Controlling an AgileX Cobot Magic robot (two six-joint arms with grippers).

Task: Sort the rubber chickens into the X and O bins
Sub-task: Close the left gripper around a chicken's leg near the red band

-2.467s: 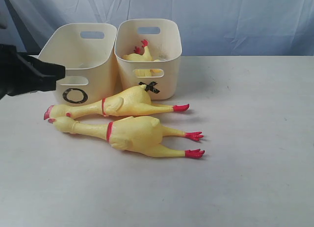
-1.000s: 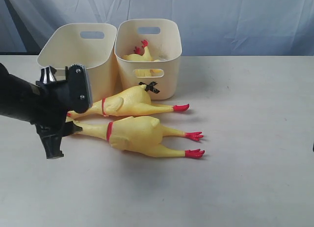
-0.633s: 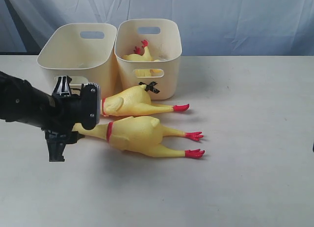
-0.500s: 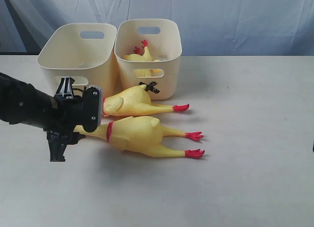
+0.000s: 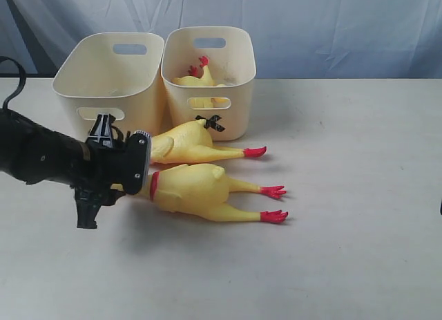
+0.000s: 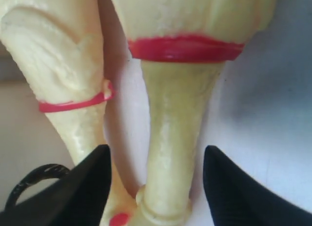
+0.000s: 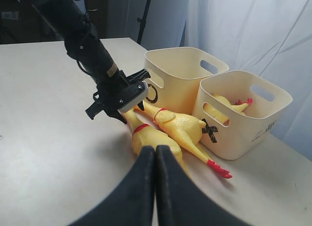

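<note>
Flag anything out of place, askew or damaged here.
Nothing looks damaged or spilled. The nearer chicken and farther chicken lie unsorted on the table in front of the O bin and X bin; a third chicken lies inside the X bin.

I counted three rubber chickens. One chicken had its neck between the two black fingers of the left gripper. One chicken lay just beside those fingers. One chicken sat far past them in the X bin. With the O bin, that made two bins. With the right gripper, there were two grippers, and one table.
</note>
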